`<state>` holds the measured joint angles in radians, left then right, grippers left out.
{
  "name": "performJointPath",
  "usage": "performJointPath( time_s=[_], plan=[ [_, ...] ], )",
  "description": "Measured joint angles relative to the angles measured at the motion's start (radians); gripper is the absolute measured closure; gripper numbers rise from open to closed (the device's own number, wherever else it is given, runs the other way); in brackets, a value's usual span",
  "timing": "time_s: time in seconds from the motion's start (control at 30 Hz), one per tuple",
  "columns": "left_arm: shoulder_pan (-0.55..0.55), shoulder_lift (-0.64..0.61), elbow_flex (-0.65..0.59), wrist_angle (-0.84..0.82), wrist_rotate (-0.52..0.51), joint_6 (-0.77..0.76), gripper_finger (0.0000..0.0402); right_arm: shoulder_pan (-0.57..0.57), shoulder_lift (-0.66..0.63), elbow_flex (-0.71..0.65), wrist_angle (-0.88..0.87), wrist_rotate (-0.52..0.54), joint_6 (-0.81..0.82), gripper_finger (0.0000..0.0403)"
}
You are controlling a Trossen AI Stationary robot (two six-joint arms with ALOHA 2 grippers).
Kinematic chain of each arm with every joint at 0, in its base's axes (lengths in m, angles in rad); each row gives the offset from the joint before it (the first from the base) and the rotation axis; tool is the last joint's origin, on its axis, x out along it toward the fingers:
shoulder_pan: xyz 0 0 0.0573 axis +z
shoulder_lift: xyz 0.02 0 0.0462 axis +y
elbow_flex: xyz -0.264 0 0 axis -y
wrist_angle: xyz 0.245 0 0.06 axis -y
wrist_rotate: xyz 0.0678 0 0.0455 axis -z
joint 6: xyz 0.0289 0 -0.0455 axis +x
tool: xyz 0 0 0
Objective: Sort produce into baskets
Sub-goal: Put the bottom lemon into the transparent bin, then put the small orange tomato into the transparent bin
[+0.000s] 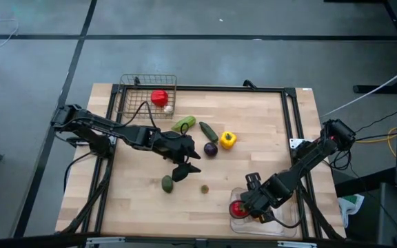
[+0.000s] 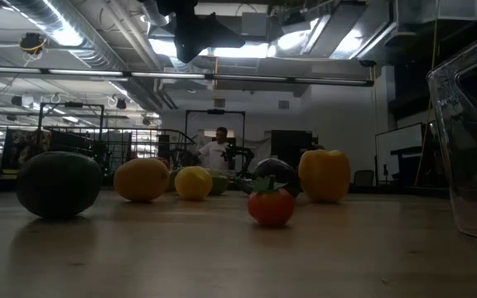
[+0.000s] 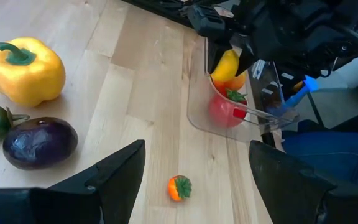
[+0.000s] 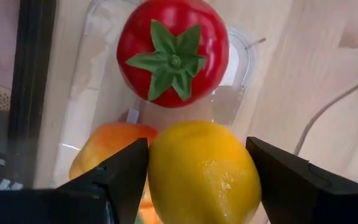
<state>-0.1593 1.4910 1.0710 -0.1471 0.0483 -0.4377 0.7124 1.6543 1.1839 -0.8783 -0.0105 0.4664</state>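
**Lemon at the clear tray, small tomato next on the boards**

The right gripper (image 4: pixel 194 177) hangs over the clear rectangular plastic tray (image 1: pixel 281 222) at the near right corner of the wooden tabletop (image 1: pixel 136 207). A smooth yellow lemon-shaped fruit (image 4: pixel 204 174) sits between its jaws; the jaws stand close on either side of it, but whether they clamp it or have let go cannot be told. Beneath it in the tray lie a glossy red tomato with a green leafy cap (image 4: pixel 173 53) and an orange-yellow fruit (image 4: pixel 107 146).

The left gripper (image 3: pixel 194 180) hovers over mid-table with its jaws apart and empty, above a tiny orange-red tomato with a green top (image 3: pixel 179 187). Near it lie a waxy yellow bell pepper (image 3: pixel 23 68) and a round dark purple eggplant (image 3: pixel 40 143). The square dark wire-mesh basket (image 1: pixel 131 93) at the far left holds a red piece (image 1: pixel 159 98).

All this produce looks like hard, light, glossy plastic: stiff enough to pinch firmly, yet slippery and prone to roll or squirt out. The small tomato is best taken across its widest middle, jaws low to the tabletop. The pepper offers flatter lobes; the eggplant wants a grip across its girth.
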Motion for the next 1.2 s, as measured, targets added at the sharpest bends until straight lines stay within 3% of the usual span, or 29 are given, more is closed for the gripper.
performJointPath(
  time_s=[0.67, 1.2],
  plan=[
    [-0.035, 0.012, 0.0, 0.017, -0.005, 0.023, 0.0118, -0.001, 0.0, 0.0, -0.006, 0.0, 0.0, 0.008],
    [-0.171, 0.248, 0.0, 0.092, -0.158, 0.118, 0.0118, -0.001, 0.002, 0.0, -0.008, -0.008, 0.0, 0.0084]
  ],
)
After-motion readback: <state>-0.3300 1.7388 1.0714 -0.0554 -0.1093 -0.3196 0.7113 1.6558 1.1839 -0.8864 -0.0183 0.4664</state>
